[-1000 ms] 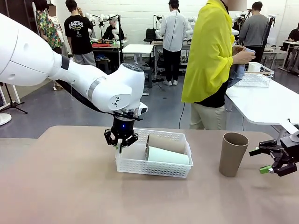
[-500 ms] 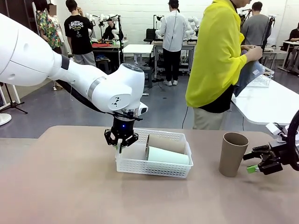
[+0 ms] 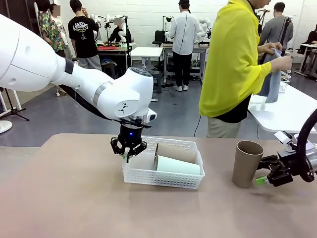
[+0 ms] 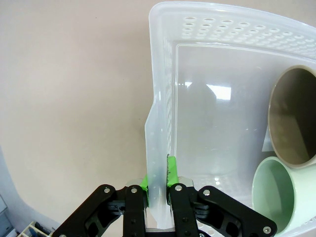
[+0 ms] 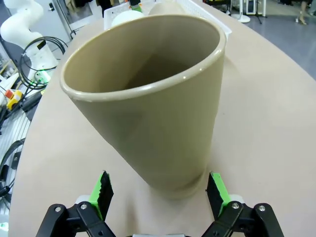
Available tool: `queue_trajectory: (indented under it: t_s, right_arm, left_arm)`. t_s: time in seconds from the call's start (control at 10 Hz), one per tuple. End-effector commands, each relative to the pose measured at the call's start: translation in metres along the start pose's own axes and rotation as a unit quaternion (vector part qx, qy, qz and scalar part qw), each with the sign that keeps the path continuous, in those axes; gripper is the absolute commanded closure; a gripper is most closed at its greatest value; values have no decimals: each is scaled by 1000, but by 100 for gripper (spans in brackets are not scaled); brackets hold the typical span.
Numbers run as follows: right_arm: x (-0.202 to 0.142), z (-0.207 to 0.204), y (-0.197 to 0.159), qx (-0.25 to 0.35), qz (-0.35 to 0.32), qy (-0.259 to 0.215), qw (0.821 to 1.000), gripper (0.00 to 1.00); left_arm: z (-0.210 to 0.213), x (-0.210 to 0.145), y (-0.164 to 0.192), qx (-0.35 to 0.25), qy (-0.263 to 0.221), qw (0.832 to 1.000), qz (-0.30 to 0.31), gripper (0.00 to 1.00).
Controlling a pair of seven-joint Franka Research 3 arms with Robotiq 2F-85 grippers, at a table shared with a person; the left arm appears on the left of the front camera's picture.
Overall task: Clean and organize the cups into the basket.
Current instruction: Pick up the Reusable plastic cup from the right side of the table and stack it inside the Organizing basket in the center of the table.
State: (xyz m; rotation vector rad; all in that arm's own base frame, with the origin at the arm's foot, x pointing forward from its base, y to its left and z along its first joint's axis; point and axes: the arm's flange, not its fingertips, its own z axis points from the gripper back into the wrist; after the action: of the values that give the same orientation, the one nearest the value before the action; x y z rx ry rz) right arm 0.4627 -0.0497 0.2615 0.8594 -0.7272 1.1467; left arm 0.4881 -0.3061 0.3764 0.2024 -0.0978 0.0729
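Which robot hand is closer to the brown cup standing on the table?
Right. The right gripper is open beside the standing brown cup; the left gripper is farther off, shut on the basket.

The desk (image 3: 218,171) is bare between the basket (image 3: 148,177) and the standing brown cup (image 3: 246,163). Two lying cups (image 3: 178,165) fill the basket's right half. Its left half is free, but the left end effector (image 3: 128,152) pinches that wall.

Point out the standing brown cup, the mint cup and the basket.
standing brown cup (image 3: 246,166): front view, middle of its side wall.
mint cup (image 3: 179,165): front view, its upper side.
basket (image 3: 148,177): front view, near lattice wall.
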Motion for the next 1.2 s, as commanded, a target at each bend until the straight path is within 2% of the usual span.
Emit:
queue_trajectory:
  t_s: [0.0,0.8,1.0,1.1]
  right_arm:
    - [-1,-7,-7,0,7,-2,1000,0]
    - [4,-41,-27,22,26,5,999,0]
    - [8,-44,-25,24,41,-3,999,0]
    - [9,-44,-23,28,71,-11,997,0]
  left_arm:
    - [-2,-1,1,3,1,1000,-2,100]
    - [-2,-1,1,3,1,1000,-2,100]
    - [-2,-1,1,3,1,1000,-2,100]
    - [-2,-1,1,3,1,1000,-2,100]
